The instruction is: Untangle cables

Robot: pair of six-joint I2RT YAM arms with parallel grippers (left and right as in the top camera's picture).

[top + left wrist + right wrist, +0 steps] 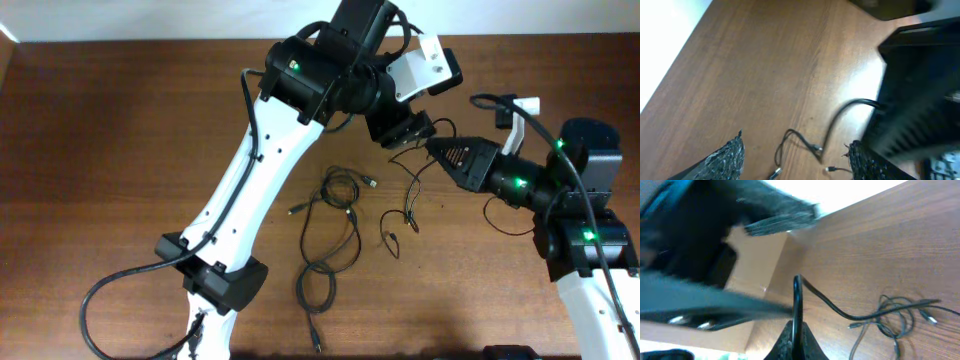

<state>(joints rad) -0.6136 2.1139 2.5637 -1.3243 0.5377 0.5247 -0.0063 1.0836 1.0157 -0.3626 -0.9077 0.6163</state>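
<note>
Right wrist, blurred, right gripper (794, 327) pinching cables (847, 316)

Bare table (110, 130) far left, left arm (250, 170) flanking cables (335, 215), right claw (432, 146) opposite.

Overhead straight down on the table (100, 120); both wrist views low, oblique, sharing the cables (346, 213)

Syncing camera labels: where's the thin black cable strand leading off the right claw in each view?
Overhead: thin black cable strand right of centre, below the right claw.
Left wrist: arcs through bottom centre.
Right wrist: centre, running lower right.
Shared landmark: brown wooden table.
</note>
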